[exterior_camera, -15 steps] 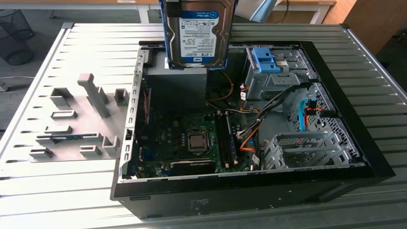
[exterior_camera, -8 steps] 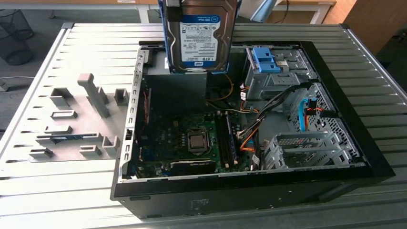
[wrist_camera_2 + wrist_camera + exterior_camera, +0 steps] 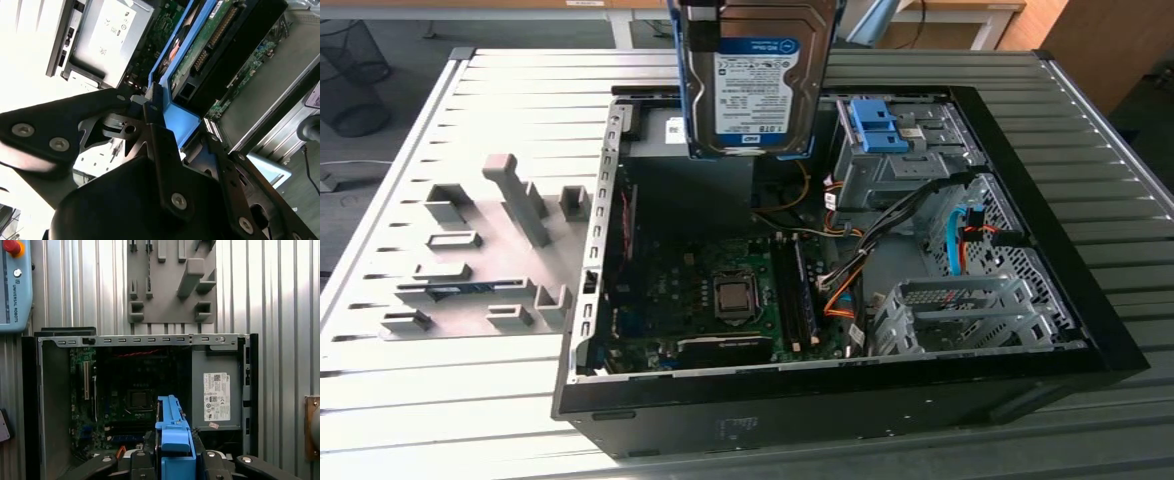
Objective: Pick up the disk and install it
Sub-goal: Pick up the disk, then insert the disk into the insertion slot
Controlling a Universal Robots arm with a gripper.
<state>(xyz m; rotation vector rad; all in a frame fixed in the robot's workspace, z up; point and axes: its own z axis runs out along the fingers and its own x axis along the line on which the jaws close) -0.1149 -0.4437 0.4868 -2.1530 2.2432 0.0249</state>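
Note:
The disk (image 3: 758,85), a silver hard drive with a white-and-blue label in a blue carrier frame, hangs upright over the back of the open computer case (image 3: 1067,330) in the exterior view. My gripper (image 3: 182,125) is shut on it. In the second wrist view its black fingers (image 3: 156,132) clamp the blue frame (image 3: 177,117) from both sides, with the drive's circuit board showing beyond. In the first wrist view the disk's blue frame (image 3: 173,435) sticks out from my gripper (image 3: 174,460) above the motherboard (image 3: 135,400).
Inside the case are a grey power-supply box with a white sticker (image 3: 216,396), a bare blue bracket (image 3: 881,125) on the drive bay, a metal drive cage (image 3: 967,312) and cables. A grey fixture plate with blocks (image 3: 480,250) lies on the exterior view's left. A teach pendant (image 3: 12,285) rests on the table.

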